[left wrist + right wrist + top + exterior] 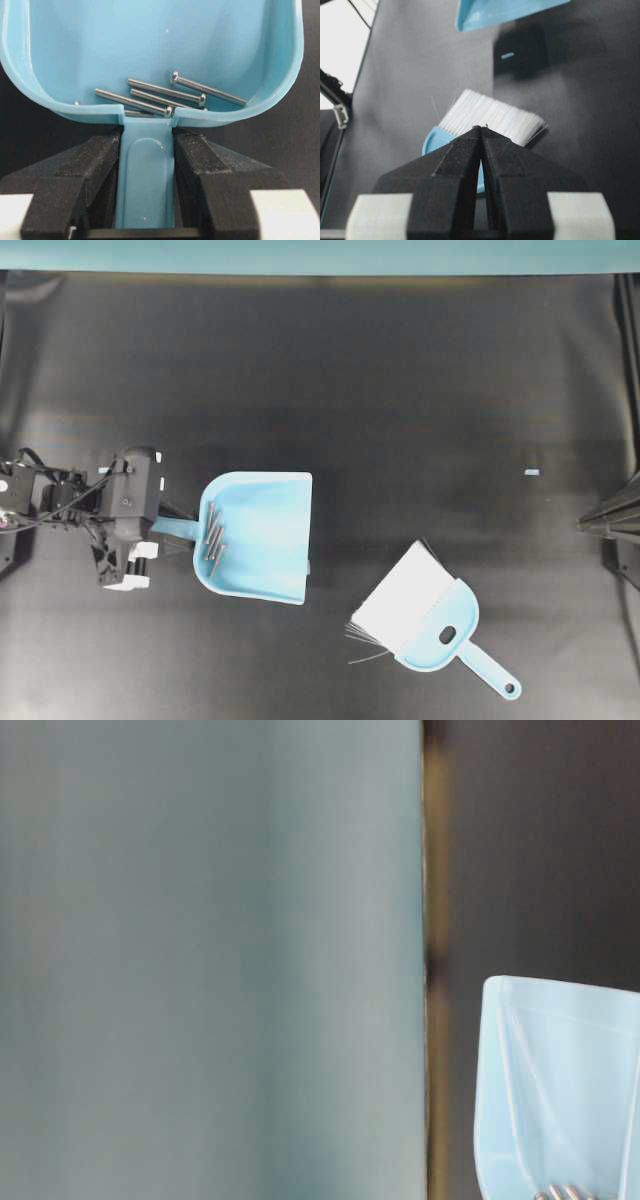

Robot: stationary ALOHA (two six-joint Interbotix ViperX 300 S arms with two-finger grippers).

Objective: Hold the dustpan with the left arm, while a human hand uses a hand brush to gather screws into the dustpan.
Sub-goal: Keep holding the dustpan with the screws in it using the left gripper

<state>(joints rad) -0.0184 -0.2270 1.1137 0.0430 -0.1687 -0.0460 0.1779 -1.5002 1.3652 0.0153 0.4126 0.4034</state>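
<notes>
The light blue dustpan (265, 530) is held a little above the black table, wide front edge to the right. My left gripper (147, 137) is shut on its handle (147, 185), a black finger (95, 165) pressed on each side. Several grey screws (165, 95) lie inside the pan against its back wall, also visible from overhead (214, 538). The hand brush (430, 620) lies flat to the pan's lower right, white bristles toward the pan. My right gripper (481, 127) is shut with nothing in it, at the table's right edge (600, 520), pointing at the brush (490, 117). No human hand is in view.
A tiny blue scrap (531, 472) lies on the table at the right, and the right wrist view shows another by the pan's front edge. A teal wall (320, 255) runs along the far edge. In the table-level view a blurred teal panel (200, 960) fills the left, with the pan's corner (560, 1090) at the right.
</notes>
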